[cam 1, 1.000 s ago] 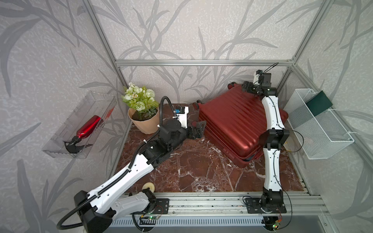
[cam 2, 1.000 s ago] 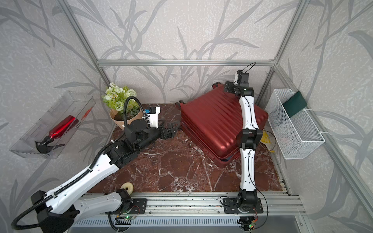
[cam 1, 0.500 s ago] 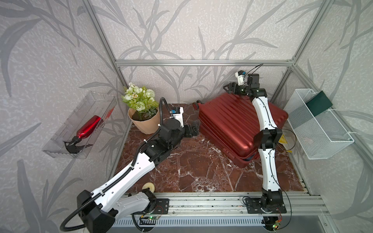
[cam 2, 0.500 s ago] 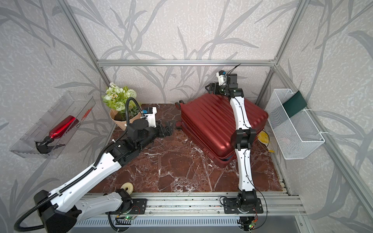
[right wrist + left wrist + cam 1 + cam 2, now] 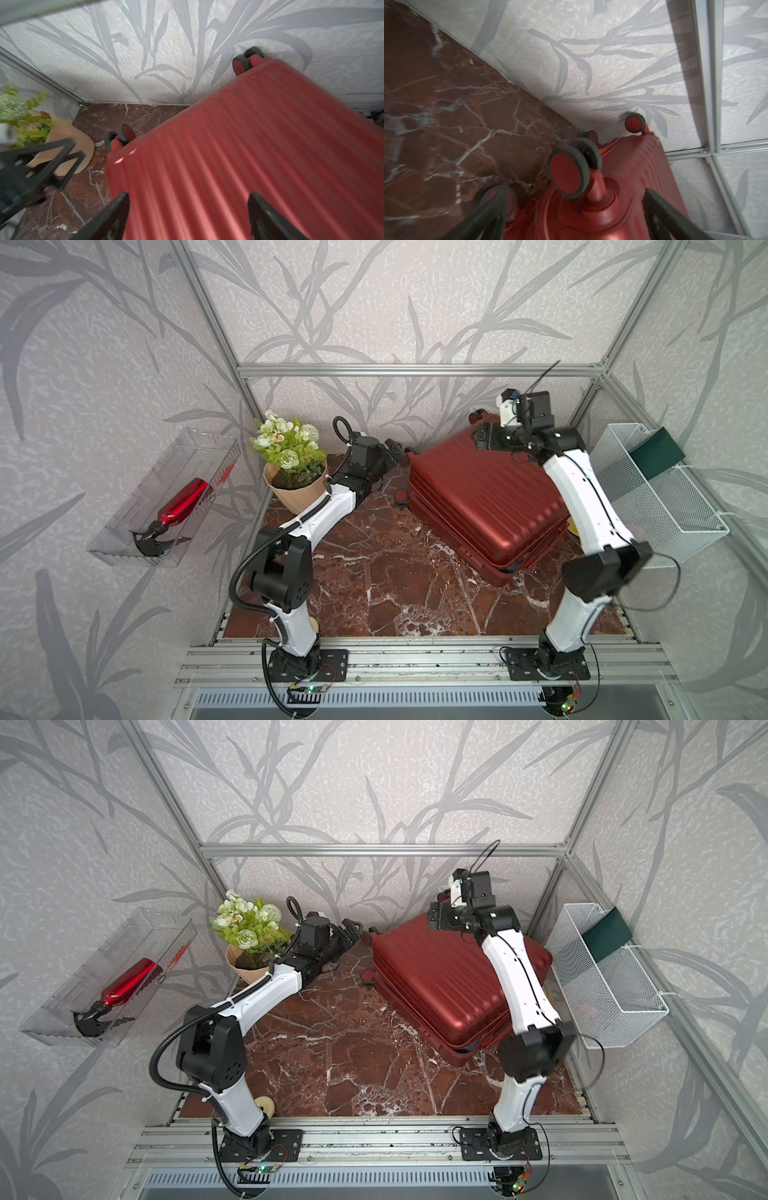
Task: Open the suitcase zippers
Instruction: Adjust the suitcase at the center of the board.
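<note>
Grey leaf-patterned walls (image 5: 415,302) and an aluminium frame (image 5: 415,369) close in a red-brown marble worktop (image 5: 374,572). The suitcase (image 5: 486,497) lies flat at the back right of it, set at a slant. Its ribbed shell faces up and its wheel end is turned toward the back wall. The left gripper (image 5: 395,450) hangs at that wheel end, near the potted plant (image 5: 291,456). Its jaws stand wide and hold nothing; in the blurred left wrist view one double wheel (image 5: 569,174) shows between them. The right gripper (image 5: 484,439) hovers over the case's back corner, with its jaws also spread wide above the ribs and gripping nothing. A red spray bottle (image 5: 183,502) lies in a clear wall tray (image 5: 124,531). A white wire basket (image 5: 665,506) hangs on the right wall.
</note>
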